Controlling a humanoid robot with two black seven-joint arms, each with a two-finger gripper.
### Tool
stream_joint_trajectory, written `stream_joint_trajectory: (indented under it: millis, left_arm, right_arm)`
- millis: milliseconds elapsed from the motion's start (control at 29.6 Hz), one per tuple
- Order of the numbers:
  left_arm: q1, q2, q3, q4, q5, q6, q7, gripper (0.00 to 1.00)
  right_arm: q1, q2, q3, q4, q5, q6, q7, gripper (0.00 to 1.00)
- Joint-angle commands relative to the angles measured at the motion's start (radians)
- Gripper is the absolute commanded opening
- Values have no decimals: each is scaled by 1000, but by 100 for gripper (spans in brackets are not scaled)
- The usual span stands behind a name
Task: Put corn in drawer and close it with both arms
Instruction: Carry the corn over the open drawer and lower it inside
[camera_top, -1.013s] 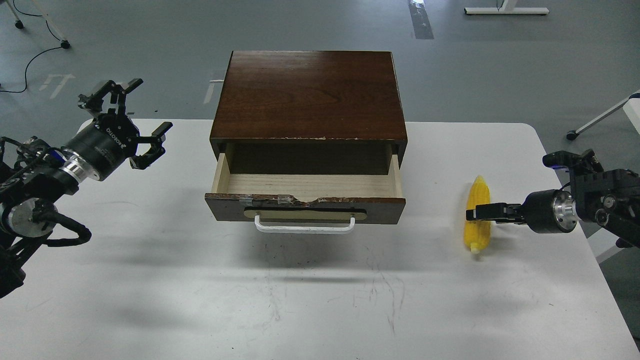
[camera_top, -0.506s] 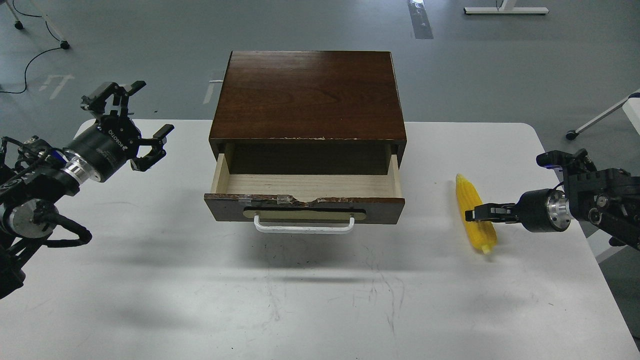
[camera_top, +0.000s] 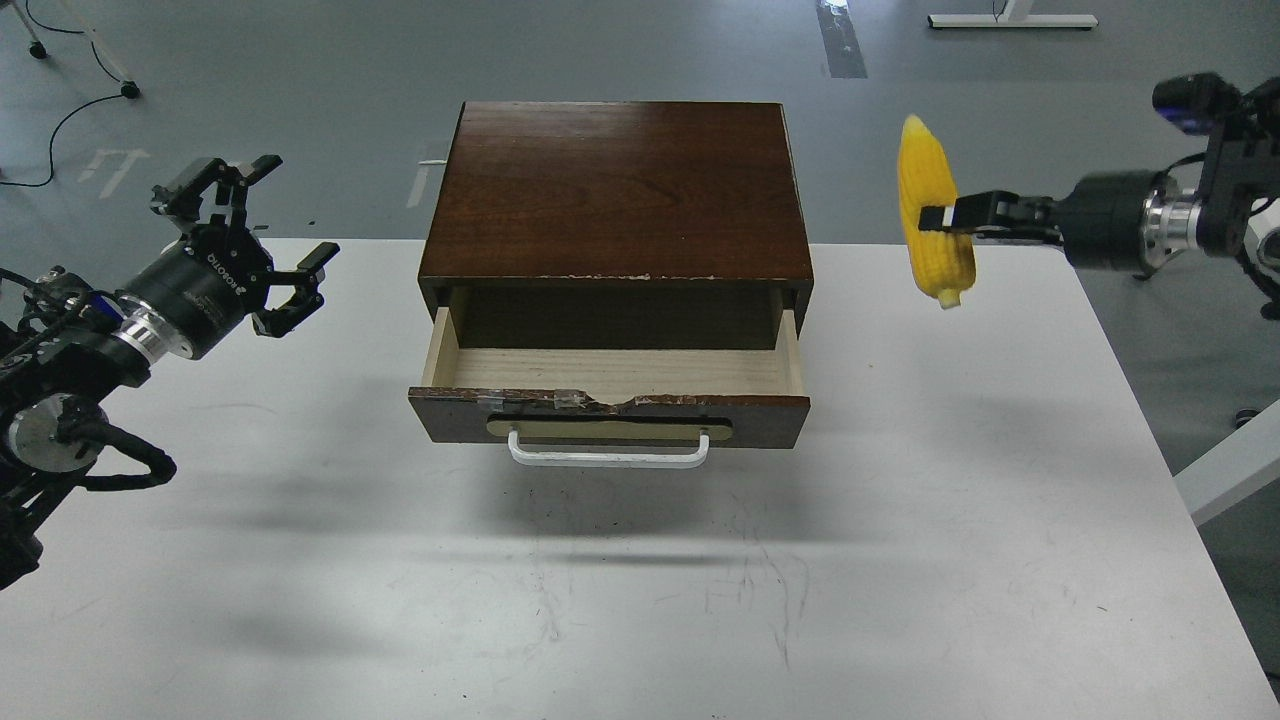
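The yellow corn (camera_top: 932, 210) hangs in the air to the right of the cabinet, point up, held near its middle by my right gripper (camera_top: 942, 218), which is shut on it. The dark brown cabinet (camera_top: 617, 190) stands at the back middle of the white table (camera_top: 640, 580). Its drawer (camera_top: 612, 385) is pulled out, pale wood inside, nothing in it, with a white bar handle (camera_top: 608, 455) at the front. My left gripper (camera_top: 272, 245) is open and holds nothing, above the table's left side, well left of the drawer.
Grey floor lies beyond the table with a black cable (camera_top: 70, 110) at far left and white furniture legs (camera_top: 1010, 20) at the top right. A white leg (camera_top: 1230, 470) shows past the table's right edge.
My right gripper has lifted the corn off the table, up and slightly back, to cabinet-top height. The left gripper has not moved. The drawer has not moved.
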Motion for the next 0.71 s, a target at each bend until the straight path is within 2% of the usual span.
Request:
stream_joint_trajectory:
  millis: [0, 101, 236, 540, 675]
  left_arm:
    - [0, 2, -2, -1, 0, 0, 0, 98]
    - [0, 2, -2, -1, 0, 0, 0, 98]
    - [0, 2, -4, -1, 0, 0, 0, 98]
    - [0, 27, -4, -3, 0, 0, 0, 98]
    - [0, 39, -5, -3, -2, 0, 0, 98]
  right_arm:
    - [189, 81, -107, 80, -4, 0, 0, 0]
    - [301, 177, -170, 142, -80, 0, 0, 0]
    - [352, 275, -177, 169, -233, 0, 0, 0]
    - [368, 430, -266, 186, -519, 0, 0, 0]
    - [359, 492, -343, 174, -550, -62, 0, 0]
